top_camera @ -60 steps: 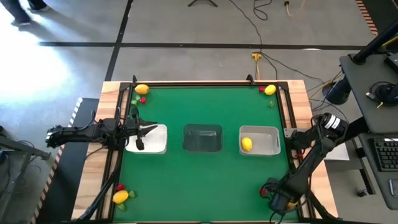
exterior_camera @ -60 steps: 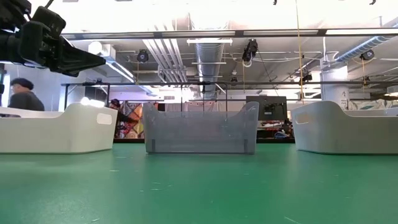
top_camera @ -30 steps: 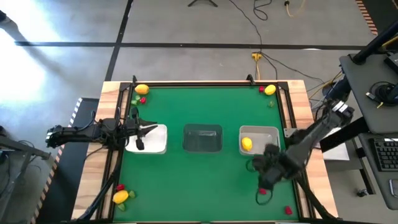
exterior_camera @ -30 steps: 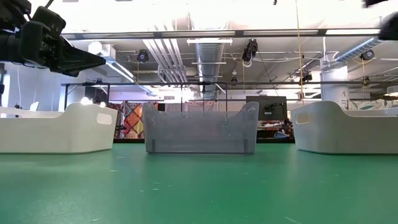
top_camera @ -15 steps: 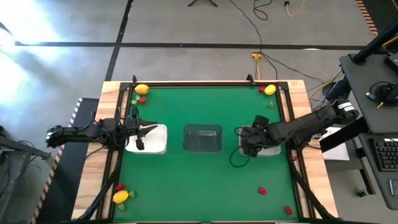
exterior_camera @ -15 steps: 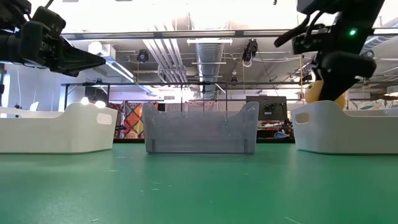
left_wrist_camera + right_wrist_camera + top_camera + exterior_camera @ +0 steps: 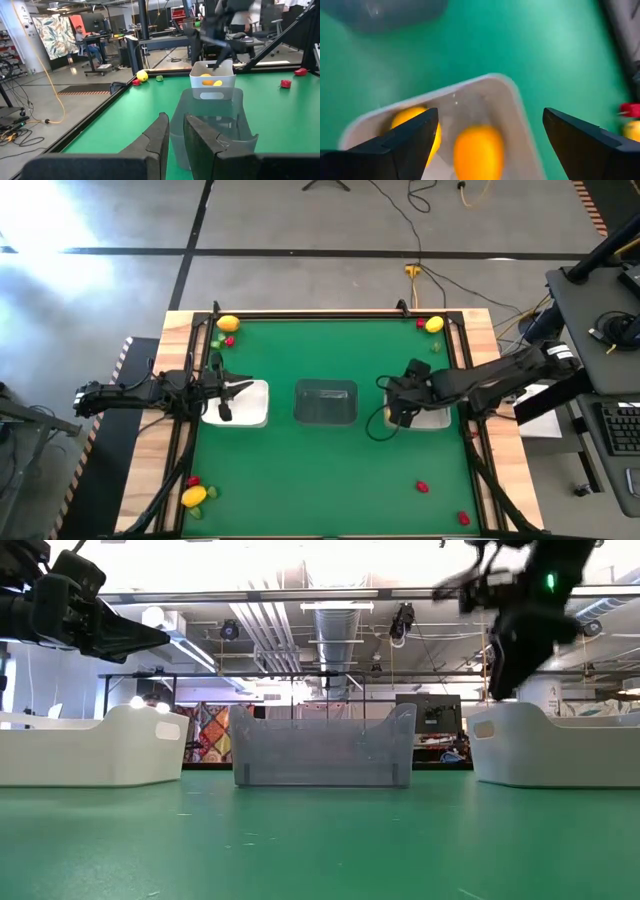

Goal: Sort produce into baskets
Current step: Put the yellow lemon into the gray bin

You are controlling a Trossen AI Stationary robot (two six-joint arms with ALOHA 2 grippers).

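My right gripper (image 7: 393, 410) (image 7: 490, 117) is open and empty above the pale grey-white tray (image 7: 440, 418) at the table's right. Two yellow-orange fruits (image 7: 479, 150) (image 7: 415, 127) lie in that tray below the fingers. The dark transparent tray (image 7: 326, 402) stands at the middle and the white tray (image 7: 255, 405) at the left. My left gripper (image 7: 232, 392) (image 7: 172, 137) hovers over the white tray, empty, its fingers almost together. More yellow, red and green pieces lie in the table's corners.
Produce sits at the far left corner (image 7: 227, 324), the far right corner (image 7: 434, 325) and the near left corner (image 7: 193, 497). Two red pieces (image 7: 422, 487) (image 7: 463, 518) lie near the right front. A raised rail (image 7: 320, 314) frames the green mat.
My right gripper has come from the table's near right corner up and toward the pale tray, carrying a yellow-orange fruit. It has let go over the tray, where two fruits now lie instead of one, and has risen slightly.
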